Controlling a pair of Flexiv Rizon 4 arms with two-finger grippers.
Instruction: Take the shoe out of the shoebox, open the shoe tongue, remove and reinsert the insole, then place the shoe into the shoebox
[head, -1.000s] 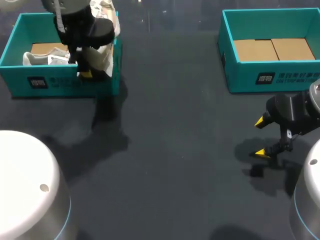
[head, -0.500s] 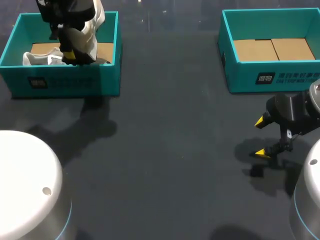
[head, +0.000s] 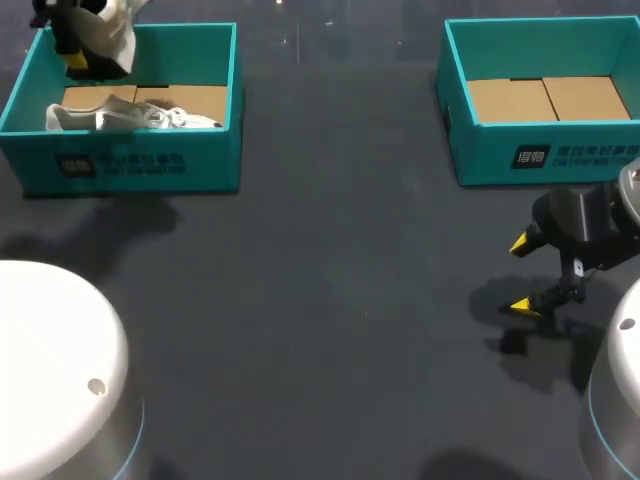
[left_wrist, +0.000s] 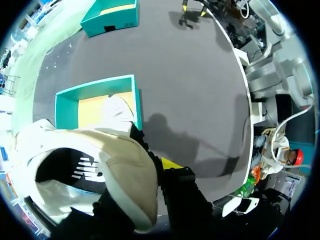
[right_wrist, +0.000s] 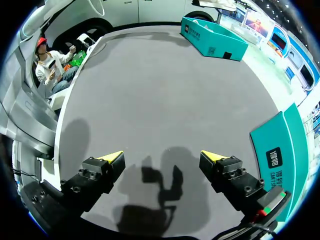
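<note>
Shoe (left_wrist: 115, 170) gripped in left claw (head: 82, 62) above shoebox (head: 130, 165), right claw (right_wrist: 161, 156) spread open

The right gripper (right_wrist: 162, 156) has two blocky black fingers (right_wrist: 95, 176) studded with screws, each ending in a bright yellow wedge tip. The left arm (head: 50, 350) and right arm (head: 615, 395) show rounded white-and-grey housings with thin blue rings.

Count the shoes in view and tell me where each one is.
2: a lifted shoe in the left hand, above the left shoebox; the other shoe lying inside that box. None looks hidden.
</note>
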